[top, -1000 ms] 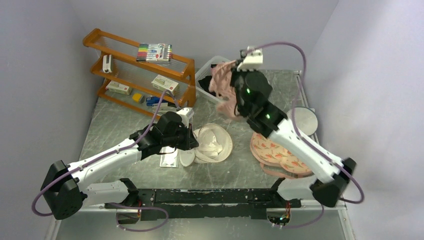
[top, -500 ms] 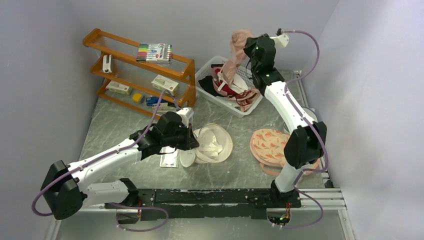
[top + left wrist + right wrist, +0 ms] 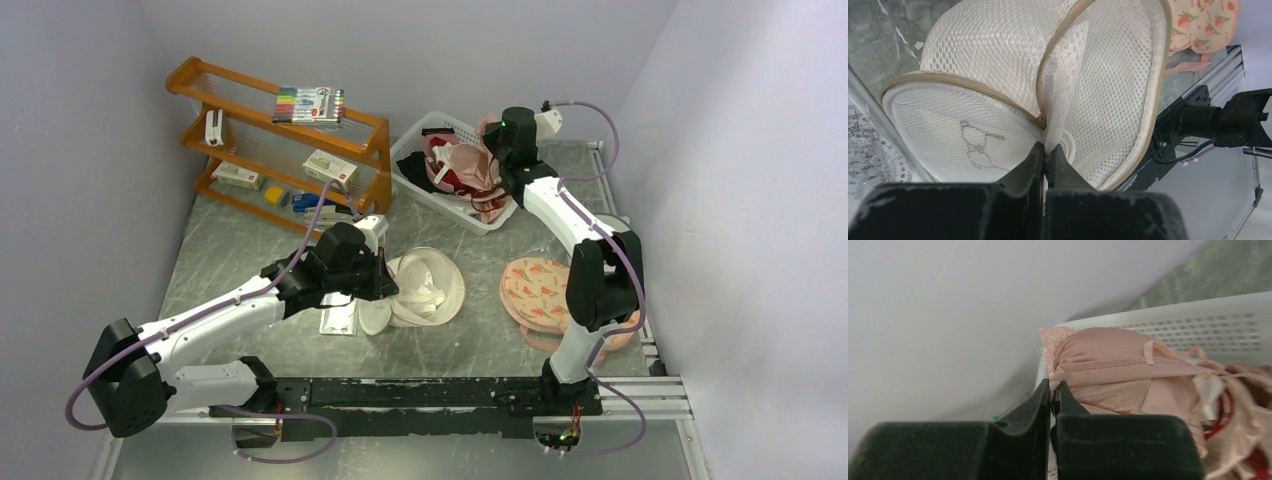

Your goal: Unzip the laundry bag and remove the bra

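The cream mesh laundry bag [image 3: 425, 285] lies open at the table's middle, its beige zip rim parted; it fills the left wrist view [image 3: 998, 65], black emblem showing. My left gripper [image 3: 385, 280] is shut on the bag's mesh edge [image 3: 1048, 147]. The pink bra [image 3: 468, 162] hangs over the white basket [image 3: 415, 140] at the back. My right gripper [image 3: 497, 140] is shut on the bra's lace edge [image 3: 1053, 385], and the bra's cup [image 3: 1118, 375] drapes into the basket.
The basket holds red and dark garments. Peach fruit-patterned pads [image 3: 540, 290] lie right of the bag. A grey round disc [image 3: 625, 240] sits at the right edge. A wooden shelf [image 3: 280, 150] with markers and boxes stands back left. A clear ruler [image 3: 338, 318] lies under the left gripper.
My right arm lowered the bra onto the basket. The left gripper and the bag stayed still.
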